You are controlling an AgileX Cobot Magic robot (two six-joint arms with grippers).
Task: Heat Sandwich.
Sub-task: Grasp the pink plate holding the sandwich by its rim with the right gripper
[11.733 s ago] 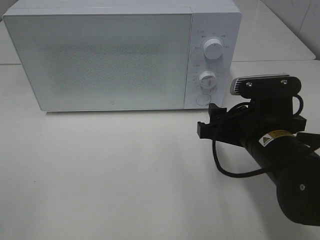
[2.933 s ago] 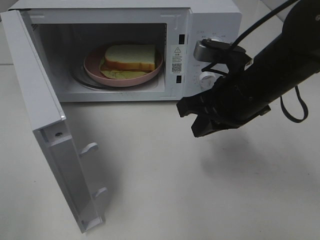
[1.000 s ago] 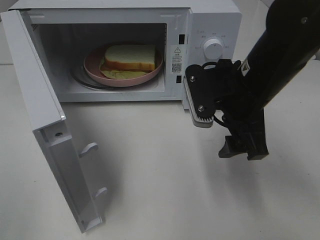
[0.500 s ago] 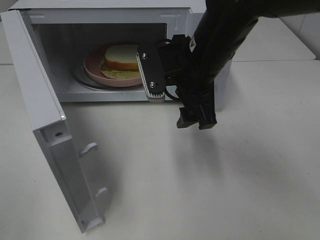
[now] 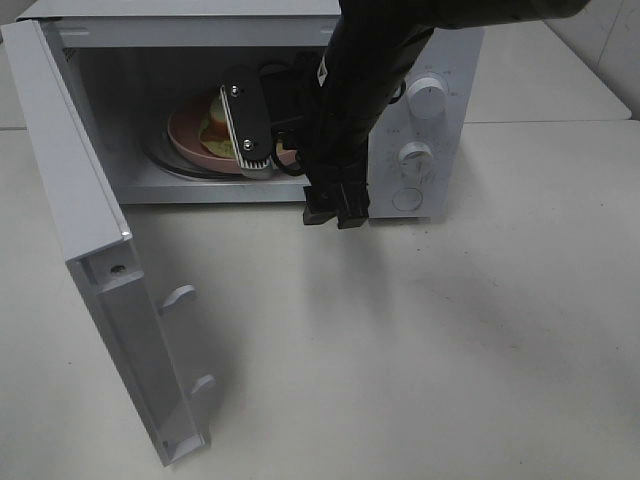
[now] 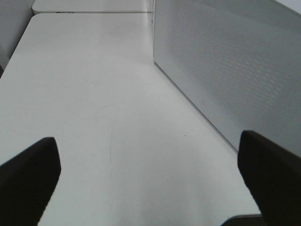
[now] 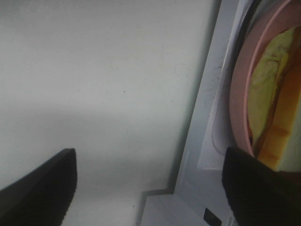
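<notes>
The sandwich (image 7: 269, 87) lies on the pink plate (image 5: 183, 135) inside the microwave (image 5: 430, 50), whose door (image 5: 95, 250) hangs open toward seven o'clock in the high view; the right gripper (image 7: 149, 157) hovers at the cavity's front edge, the plate at its ten o'clock, jaws released and empty; the left gripper (image 6: 146, 141) is spread wide above the table (image 6: 94, 94), grasping nothing.

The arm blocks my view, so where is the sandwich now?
In the high view, the sandwich lies on the pink plate inside the open microwave, left of centre, partly behind the right arm.
</notes>
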